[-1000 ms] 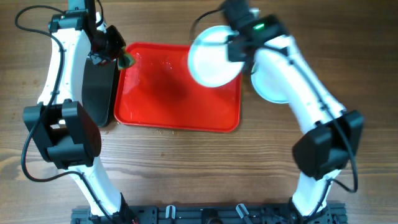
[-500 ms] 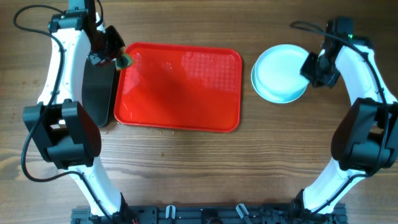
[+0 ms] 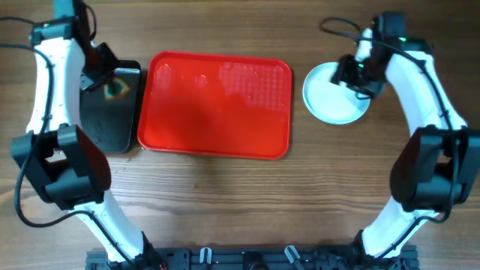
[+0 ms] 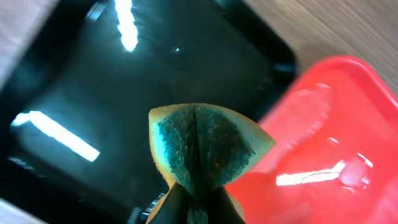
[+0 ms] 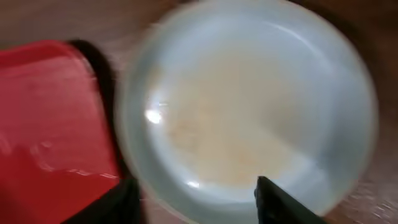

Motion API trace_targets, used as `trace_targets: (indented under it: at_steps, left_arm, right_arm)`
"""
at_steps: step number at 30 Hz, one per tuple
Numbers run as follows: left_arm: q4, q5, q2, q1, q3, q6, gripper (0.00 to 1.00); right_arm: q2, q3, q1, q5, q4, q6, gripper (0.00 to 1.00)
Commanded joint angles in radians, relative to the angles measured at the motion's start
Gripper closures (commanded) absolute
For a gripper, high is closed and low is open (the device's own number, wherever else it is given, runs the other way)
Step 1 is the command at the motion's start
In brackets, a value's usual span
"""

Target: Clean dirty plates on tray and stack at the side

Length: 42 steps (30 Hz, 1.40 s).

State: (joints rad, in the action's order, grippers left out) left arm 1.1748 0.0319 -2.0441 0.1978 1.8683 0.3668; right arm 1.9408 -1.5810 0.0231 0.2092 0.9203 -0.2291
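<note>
Wood table (image 3: 225,195) | left hand (image 4: 196,208) pinching sponge (image 4: 208,149), shifted over black tray (image 3: 109,127) | right hand (image 3: 354,73) agape above plates (image 3: 326,97)

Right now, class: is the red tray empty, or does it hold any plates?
Empty. Overhead, the red tray shows only bare surface; the plates sit outside it, to its right.

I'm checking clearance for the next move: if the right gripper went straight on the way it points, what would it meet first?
Most likely the round white plate, which fills the right wrist view directly ahead of the open right gripper; depth is unclear.
</note>
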Motion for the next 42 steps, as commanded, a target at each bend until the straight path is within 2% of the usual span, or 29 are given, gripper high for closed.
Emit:
trace_targets:
  at_steps: [1,4,5,6,7,8,11,14,16,18,20,21,22,26,30,33,37,40,42]
  left_arm:
    - [-0.029,0.100,-0.002,0.037,-0.042,-0.077,0.96]
    - [-0.089,0.100,-0.034,0.055,-0.108,-0.101,0.94]
    - [-0.097,0.100,-0.043,0.056,-0.127,-0.098,0.82]
    - [-0.099,0.100,-0.047,0.056,-0.135,-0.098,0.57]
    - [-0.096,0.100,-0.055,0.056,-0.138,-0.098,0.07]
    - [-0.093,0.100,-0.055,0.056,-0.138,-0.098,0.00]
    - [-0.082,0.100,-0.037,0.056,-0.113,-0.098,0.00]
    - [-0.002,0.087,0.019,0.047,-0.020,-0.098,0.00]
    - [0.042,0.023,0.082,0.030,0.043,-0.097,0.00]
    - [0.038,-0.114,0.162,0.001,0.056,-0.055,0.00]
    - [0.028,-0.155,0.198,-0.027,0.056,-0.041,0.00]
    - [0.013,-0.155,0.201,-0.041,0.056,-0.041,0.00]
    - [0.006,-0.155,0.201,-0.053,0.056,-0.042,0.00]
    - [0.008,-0.154,0.198,-0.069,0.056,-0.042,0.00]
    - [0.007,-0.154,0.198,-0.069,0.056,-0.042,0.00]
    - [0.008,-0.154,0.198,-0.069,0.056,-0.042,0.00]
    - [0.007,-0.154,0.198,-0.069,0.056,-0.042,0.00]
    - [0.008,-0.154,0.198,-0.069,0.056,-0.042,0.00]
    - [0.008,-0.154,0.198,-0.068,0.056,-0.042,0.00]
  right_arm:
    - [-0.033,-0.031,-0.127,0.038,-0.054,0.008,0.29]
    - [-0.032,-0.031,-0.203,0.034,-0.098,0.008,0.26]
    - [-0.032,-0.031,-0.216,0.034,-0.100,0.008,0.25]
    - [-0.032,-0.031,-0.221,0.035,-0.098,0.008,0.25]
    - [-0.032,-0.031,-0.222,0.035,-0.095,0.008,0.24]
    - [-0.032,-0.031,-0.222,0.035,-0.094,0.009,0.23]
    - [-0.040,-0.039,-0.222,0.035,-0.090,0.015,0.23]
    - [-0.070,-0.076,-0.222,0.036,-0.078,0.020,0.23]
    - [-0.109,-0.111,-0.222,0.039,-0.071,0.020,0.23]
    - [-0.172,-0.139,-0.222,0.038,-0.082,0.019,0.22]
    - [-0.233,-0.151,-0.222,0.034,-0.113,0.020,0.21]
    - [-0.272,-0.154,-0.222,0.031,-0.128,0.019,0.15]
    - [-0.319,-0.154,-0.222,0.028,-0.144,0.019,0.00]
    - [-0.504,-0.154,-0.222,-0.030,-0.155,0.018,0.01]
    - [-0.602,-0.154,-0.222,-0.030,-0.145,0.018,0.01]
    - [-0.609,-0.153,-0.222,-0.031,-0.121,0.021,0.01]
    - [-0.610,-0.153,-0.222,-0.169,-0.021,0.042,0.00]
    - [-0.611,-0.143,-0.216,-0.214,-0.061,0.039,0.00]
    - [-0.633,-0.085,-0.192,-0.216,-0.165,0.055,0.00]
